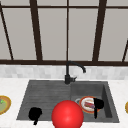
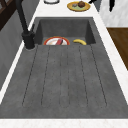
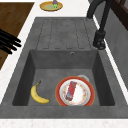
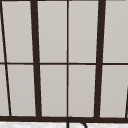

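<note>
The right hand (image 1: 98, 104) hangs in front of the sink with the red-rimmed plate (image 1: 86, 105); left hand (image 1: 35, 113) hangs apart (whether either is spread, I cannot tell).

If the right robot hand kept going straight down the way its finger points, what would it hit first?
Probably the counter's front edge, in front of the sink. In the front view the right robot hand only overlaps the plate's near right edge, a finger pointing down. Depth is unclear, so it might catch the plate's rim instead.
</note>
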Available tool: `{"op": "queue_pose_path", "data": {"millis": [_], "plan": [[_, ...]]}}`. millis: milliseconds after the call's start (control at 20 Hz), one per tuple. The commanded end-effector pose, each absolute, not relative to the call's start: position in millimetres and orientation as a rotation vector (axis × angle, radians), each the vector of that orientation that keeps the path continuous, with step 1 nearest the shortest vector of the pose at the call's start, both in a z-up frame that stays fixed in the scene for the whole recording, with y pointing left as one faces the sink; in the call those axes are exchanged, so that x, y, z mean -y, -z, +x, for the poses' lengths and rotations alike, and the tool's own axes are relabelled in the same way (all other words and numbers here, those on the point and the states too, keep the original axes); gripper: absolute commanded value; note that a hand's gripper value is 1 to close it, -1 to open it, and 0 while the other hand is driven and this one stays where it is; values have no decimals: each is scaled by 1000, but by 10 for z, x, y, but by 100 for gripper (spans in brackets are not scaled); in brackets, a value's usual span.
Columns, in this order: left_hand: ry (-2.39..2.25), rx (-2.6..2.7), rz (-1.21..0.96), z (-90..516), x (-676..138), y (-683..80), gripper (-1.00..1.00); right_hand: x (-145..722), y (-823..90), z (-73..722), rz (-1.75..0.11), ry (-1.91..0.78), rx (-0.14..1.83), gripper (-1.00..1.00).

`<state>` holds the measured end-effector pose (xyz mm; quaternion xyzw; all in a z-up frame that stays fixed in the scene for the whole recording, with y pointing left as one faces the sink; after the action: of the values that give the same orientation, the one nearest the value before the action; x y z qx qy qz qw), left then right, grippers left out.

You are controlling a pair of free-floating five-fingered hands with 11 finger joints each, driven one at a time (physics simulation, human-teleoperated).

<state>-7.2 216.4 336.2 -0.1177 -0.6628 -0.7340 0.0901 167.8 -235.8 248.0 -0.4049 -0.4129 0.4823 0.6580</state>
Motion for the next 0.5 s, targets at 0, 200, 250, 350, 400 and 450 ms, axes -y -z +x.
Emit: {"op": "queue_pose_path", "data": {"millis": [0, 200, 250, 350, 400, 450], "plan": [[2182, 1971, -350, -72, -2164, -3362, 0, 2358, -2480, 1680, -917, -1092, 935, -100], [2182, 1971, -350, -72, -2164, -3362, 0, 2326, -2509, 1600, -946, -1114, 974, -100], [2182, 1971, -350, -72, -2164, -3362, 0, 2301, -2513, 1630, -985, -1150, 1005, -100], [2182, 1971, -350, -72, -2164, -3362, 0, 2397, -2482, 1627, -954, -1145, 1063, -100], [2182, 1971, -350, -72, -2164, -3362, 0, 2403, -2482, 1623, -947, -1152, 1083, -100], [2182, 1971, -350, -72, -2164, -3362, 0, 2399, -2480, 1622, -933, -1170, 1103, -100]]}}
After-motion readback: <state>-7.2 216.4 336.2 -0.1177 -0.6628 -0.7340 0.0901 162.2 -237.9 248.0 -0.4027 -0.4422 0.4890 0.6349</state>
